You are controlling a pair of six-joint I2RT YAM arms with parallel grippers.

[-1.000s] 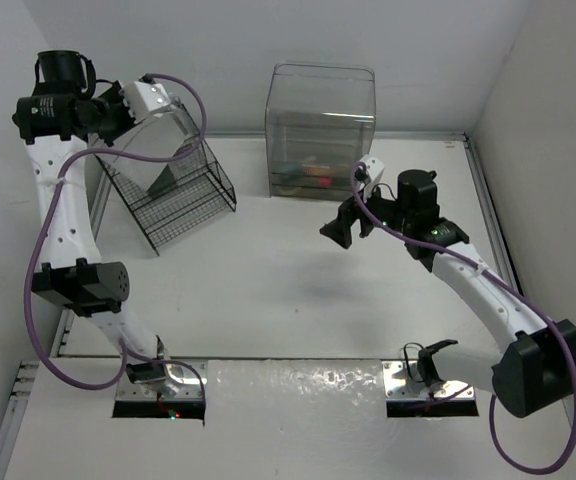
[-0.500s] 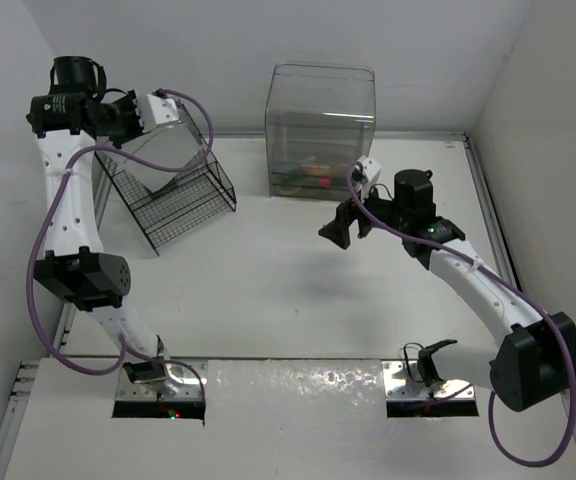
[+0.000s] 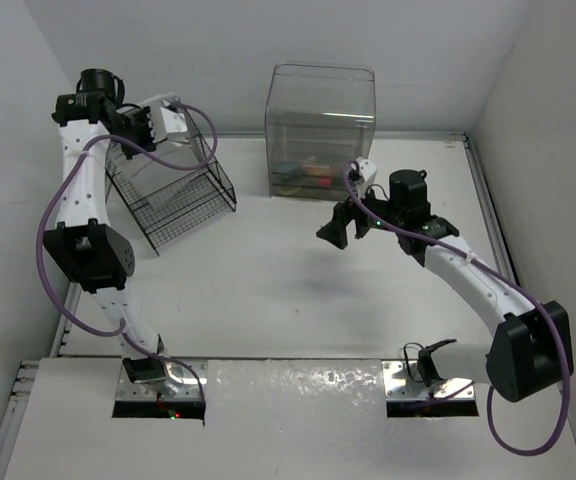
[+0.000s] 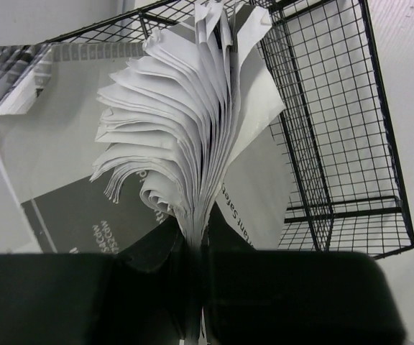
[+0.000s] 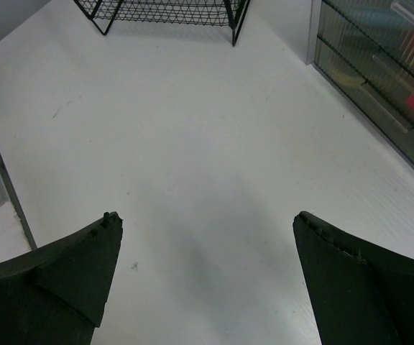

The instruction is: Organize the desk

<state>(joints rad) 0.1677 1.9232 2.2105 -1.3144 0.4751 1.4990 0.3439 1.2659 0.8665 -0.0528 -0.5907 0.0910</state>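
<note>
The desk (image 3: 268,290) is a big white tabletop with a thin raised rim. My left gripper (image 3: 171,122) is high at the back left, over a black wire rack (image 3: 183,205). In the left wrist view it (image 4: 196,241) is shut on the spine of a white paper booklet (image 4: 185,115), whose pages fan out over the rack (image 4: 336,129). My right gripper (image 3: 333,232) hovers above the middle of the desk, open and empty. In the right wrist view it (image 5: 207,219) has its jaws wide apart over the bare desk (image 5: 192,108).
A clear plastic drawer box (image 3: 320,130) with coloured items inside stands at the back centre; it also shows in the right wrist view (image 5: 379,65). The wire rack's foot (image 5: 164,8) is at that view's top. White walls close in on the left, back and right.
My left arm has swung to the right, carrying the booklet further over the wire rack. My right gripper has shifted only slightly down.
</note>
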